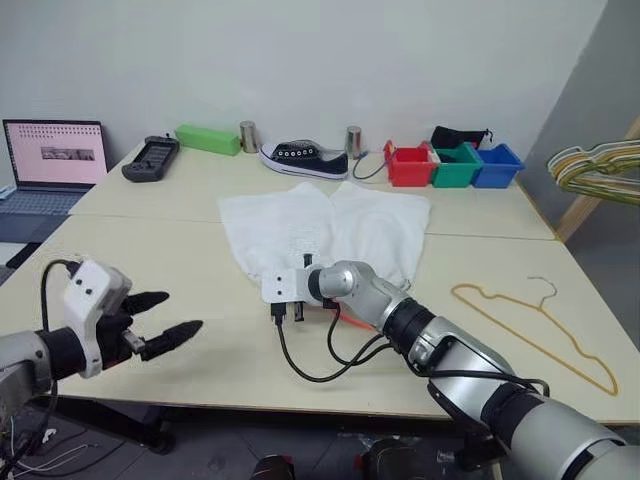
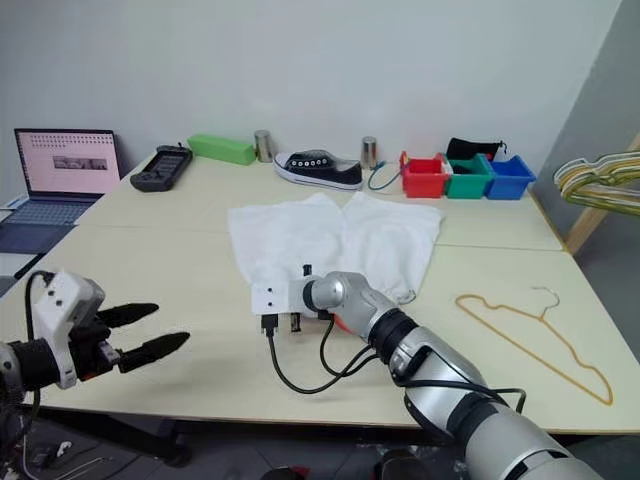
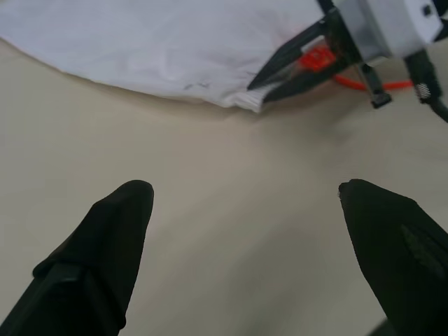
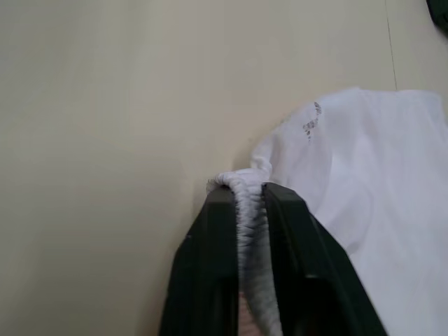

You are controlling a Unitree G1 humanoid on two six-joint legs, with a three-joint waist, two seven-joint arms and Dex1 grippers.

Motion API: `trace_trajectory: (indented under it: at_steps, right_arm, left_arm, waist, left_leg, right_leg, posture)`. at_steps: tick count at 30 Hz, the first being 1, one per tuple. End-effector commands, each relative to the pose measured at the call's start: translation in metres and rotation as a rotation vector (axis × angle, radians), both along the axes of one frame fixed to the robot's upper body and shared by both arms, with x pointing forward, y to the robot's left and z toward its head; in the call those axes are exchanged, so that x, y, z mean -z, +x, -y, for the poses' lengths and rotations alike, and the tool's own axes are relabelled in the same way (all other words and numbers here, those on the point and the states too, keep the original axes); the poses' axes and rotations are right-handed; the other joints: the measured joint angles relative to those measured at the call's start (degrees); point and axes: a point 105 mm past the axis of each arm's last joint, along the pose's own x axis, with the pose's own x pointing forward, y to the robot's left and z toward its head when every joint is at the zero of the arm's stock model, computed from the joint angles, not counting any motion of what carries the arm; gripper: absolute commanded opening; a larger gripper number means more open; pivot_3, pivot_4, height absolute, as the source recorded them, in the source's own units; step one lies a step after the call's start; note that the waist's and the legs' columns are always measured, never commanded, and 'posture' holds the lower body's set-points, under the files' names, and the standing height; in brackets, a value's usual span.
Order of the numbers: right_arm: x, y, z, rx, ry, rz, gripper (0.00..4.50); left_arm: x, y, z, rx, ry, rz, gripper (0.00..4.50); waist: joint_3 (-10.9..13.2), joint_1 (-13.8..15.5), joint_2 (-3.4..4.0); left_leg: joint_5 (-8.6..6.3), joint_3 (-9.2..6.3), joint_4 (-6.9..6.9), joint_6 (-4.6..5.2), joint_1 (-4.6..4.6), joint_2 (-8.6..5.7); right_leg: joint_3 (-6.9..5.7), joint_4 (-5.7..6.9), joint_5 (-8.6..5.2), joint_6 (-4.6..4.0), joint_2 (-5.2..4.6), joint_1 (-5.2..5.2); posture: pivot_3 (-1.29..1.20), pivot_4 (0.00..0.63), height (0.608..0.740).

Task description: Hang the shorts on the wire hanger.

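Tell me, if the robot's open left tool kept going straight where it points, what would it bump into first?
Probably the near edge of the white shorts, right where the right tool pinches them; bare table lies between. Depth is hard to judge.

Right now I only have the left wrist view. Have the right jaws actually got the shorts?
Observer: Yes. The right wrist view shows the right jaws shut on the gathered waistband of the shorts.
Operator: Where is the hanger?
Observer: The hanger lies flat on the table, to the robot's right of the shorts and apart from them.
Operator: Anything lying on the shorts?
Observer: No. The shoe sits beyond them, near the far edge.
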Motion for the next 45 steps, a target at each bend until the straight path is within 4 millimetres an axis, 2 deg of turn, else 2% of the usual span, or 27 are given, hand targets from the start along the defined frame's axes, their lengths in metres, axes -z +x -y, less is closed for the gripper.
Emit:
trace_trajectory:
  at_steps: [1,4,8,11,15,17,18,21,25,26,29,32,34,39,44,45]
  right_arm:
    - [-0.008,-0.005,0.009,-0.056,0.007,-0.006,0.1]
    - [-0.003,-0.024,0.038,-0.137,-0.029,-0.084,0.1]
    - [0.005,-0.057,0.107,-0.231,-0.169,-0.184,0.1]
    - [0.001,-0.072,0.156,-0.245,-0.254,-0.256,0.1]
    - [-0.014,-0.082,0.197,-0.208,-0.261,-0.437,0.1]
    - [-0.02,-0.085,0.21,-0.185,-0.253,-0.507,0.1]
    - [-0.022,-0.086,0.212,-0.182,-0.245,-0.523,0.1]
    - [-0.027,-0.083,0.211,-0.15,-0.205,-0.546,0.57]
    - [-0.039,-0.082,0.203,-0.137,-0.146,-0.543,1.65]
    - [-0.044,-0.084,0.201,-0.141,-0.132,-0.544,1.82]
    - [-0.054,-0.09,0.199,-0.145,-0.106,-0.553,2.72]
    - [-0.06,-0.093,0.197,-0.109,-0.069,-0.553,3.49]
    - [-0.063,-0.098,0.197,-0.108,-0.061,-0.574,3.9]
    - [-0.061,-0.103,0.194,-0.07,-0.044,-0.58,3.9]
    - [-0.061,-0.105,0.19,-0.035,-0.017,-0.575,3.9]
    - [-0.062,-0.104,0.19,-0.029,-0.013,-0.574,3.93]
  left_arm:
    - [-0.007,0.003,0.008,0.062,0.039,0.025,4.5]
    - [-0.009,0.009,0.009,0.071,0.043,0.037,4.5]
    - [-0.01,0.012,0.012,0.106,0.052,0.036,4.5]
    - [-0.01,0.017,0.012,0.121,0.058,0.04,4.5]
    - [-0.009,0.023,0.016,0.161,0.07,0.037,4.5]
    - [-0.007,0.026,0.019,0.194,0.082,0.033,4.5]
    - [-0.006,0.027,0.019,0.204,0.089,0.032,4.5]
    - [-0.002,0.033,0.021,0.239,0.116,0.028,4.5]
    - [0.008,0.04,0.021,0.297,0.18,0.019,4.5]
    - [0.013,0.042,0.021,0.319,0.203,0.012,4.5]
    - [0.024,0.045,0.02,0.38,0.263,-0.003,4.5]
    - [0.046,0.055,0.013,0.459,0.387,-0.011,4.5]
    - [0.053,0.061,0.011,0.489,0.421,-0.005,4.5]
    - [0.067,0.089,0.008,0.52,0.505,0.052,4.5]
    - [0.079,0.107,0.005,0.557,0.568,0.066,4.5]
    - [0.08,0.109,0.005,0.56,0.575,0.065,4.32]
  waist:
    - [-0.02,0.21,-0.01]
    - [-0.15,1.09,-0.02]
    - [-0.2,2.13,0.07]
    - [-0.49,2.29,0.27]
    - [-0.55,1.7,0.6]
    - [-0.56,1.13,0.63]
    - [-0.57,0.97,0.63]
    - [-0.59,-0.04,0.62]
    - [-0.57,-0.81,0.65]
    - [-0.55,-0.97,0.68]
    - [-0.51,-1.53,0.74]
    - [-0.49,-1.79,0.77]
    - [-0.47,-1.85,0.8]
    - [-0.46,-2.1,0.82]
    - [-0.47,-2.97,0.83]
    - [-0.47,-3.15,0.83]
  left_leg:
    - [0.0,0.0,0.0,0.0,0.0,0.0]
    - [0.0,0.01,0.0,0.0,0.0,0.0]
    - [0.0,0.06,0.02,0.0,-0.08,-0.03]
    - [-0.01,0.15,0.01,0.0,-0.07,0.01]
    - [-0.01,0.24,0.0,0.01,0.04,0.06]
    - [-0.01,0.26,0.01,0.01,0.06,0.08]
    - [-0.01,0.27,0.02,0.01,0.06,0.07]
    - [-0.01,0.3,0.09,0.01,0.07,0.07]
    - [-0.01,0.31,0.1,0.01,0.03,0.06]
    - [-0.01,0.33,0.1,0.01,0.02,0.06]
    - [-0.01,0.34,0.09,0.01,-0.06,0.06]
    - [-0.02,0.33,0.05,0.02,-0.1,0.06]
    - [-0.01,0.32,0.05,0.02,-0.11,0.04]
    - [-0.01,0.34,0.06,0.02,-0.14,0.03]
    - [-0.01,0.42,0.07,0.02,-0.17,0.04]
    - [-0.01,0.42,0.07,0.02,-0.17,0.04]
  right_leg:
    - [0.0,0.0,0.0,0.0,0.0,0.01]
    - [0.01,-0.03,-0.02,0.01,0.0,0.01]
    - [0.01,-0.22,-0.04,0.04,-0.02,0.1]
    - [0.01,-0.44,-0.04,0.08,-0.03,0.16]
    - [0.03,-0.43,-0.19,-0.15,-0.02,0.17]
    - [0.03,-0.4,-0.22,-0.21,-0.02,0.19]
    - [0.05,-0.41,-0.21,-0.19,-0.02,0.19]
    - [0.08,-0.42,-0.2,-0.16,-0.02,0.21]
    - [0.11,-0.42,-0.16,-0.11,-0.02,0.18]
    - [0.13,-0.41,-0.14,-0.07,-0.02,0.17]
    - [0.14,-0.43,-0.01,0.18,-0.02,0.1]
    - [0.13,-0.49,-0.02,0.18,-0.02,0.08]
    - [0.12,-0.5,-0.01,0.19,-0.02,0.08]
    - [0.14,-0.54,0.01,0.23,-0.02,0.07]
    - [0.24,-0.56,0.06,0.32,-0.01,0.04]
    - [0.25,-0.57,0.06,0.33,-0.01,0.05]
  posture:
    - [0.0,0.0,0.74]
    - [-0.02,0.0,0.74]
    - [-0.04,0.0,0.74]
    - [-0.06,0.0,0.74]
    - [-0.09,0.002,0.74]
    - [-0.1,0.002,0.74]
    - [-0.11,0.003,0.74]
    - [-0.12,0.006,0.74]
    - [-0.13,0.015,0.74]
    - [-0.14,0.017,0.74]
    - [-0.14,0.023,0.74]
    - [-0.15,0.028,0.74]
    - [-0.16,0.029,0.74]
    - [-0.18,0.032,0.74]
    - [-0.21,0.034,0.74]
    - [-0.22,0.034,0.74]
